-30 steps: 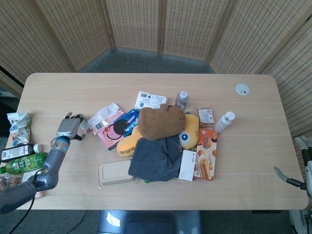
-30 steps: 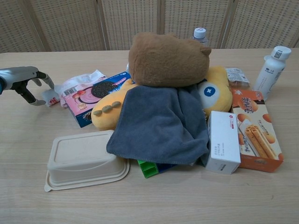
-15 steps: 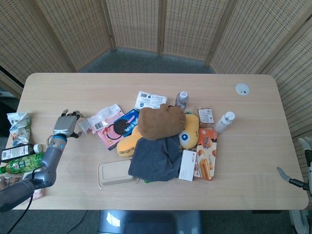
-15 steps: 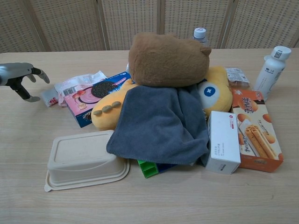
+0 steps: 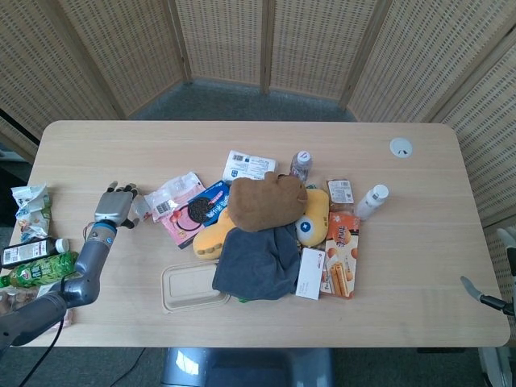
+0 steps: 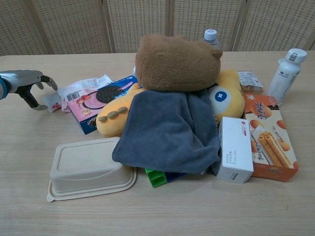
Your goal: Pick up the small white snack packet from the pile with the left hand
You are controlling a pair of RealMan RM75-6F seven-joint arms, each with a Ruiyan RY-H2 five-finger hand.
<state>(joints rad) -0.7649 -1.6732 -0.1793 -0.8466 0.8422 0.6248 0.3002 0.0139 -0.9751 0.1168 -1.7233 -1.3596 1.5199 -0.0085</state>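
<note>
Small white snack packet (image 6: 53, 102) lay on table just left of pink packet (image 6: 83, 100). Left hand (image 6: 24, 83) beside it, fingers apart, gripping nothing. Grasp and lift not yet done.

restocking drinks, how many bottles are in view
4: small clear bottle behind the brown plush, white bottle right of the pile, two at the table's left edge. Others may be hidden.
</note>
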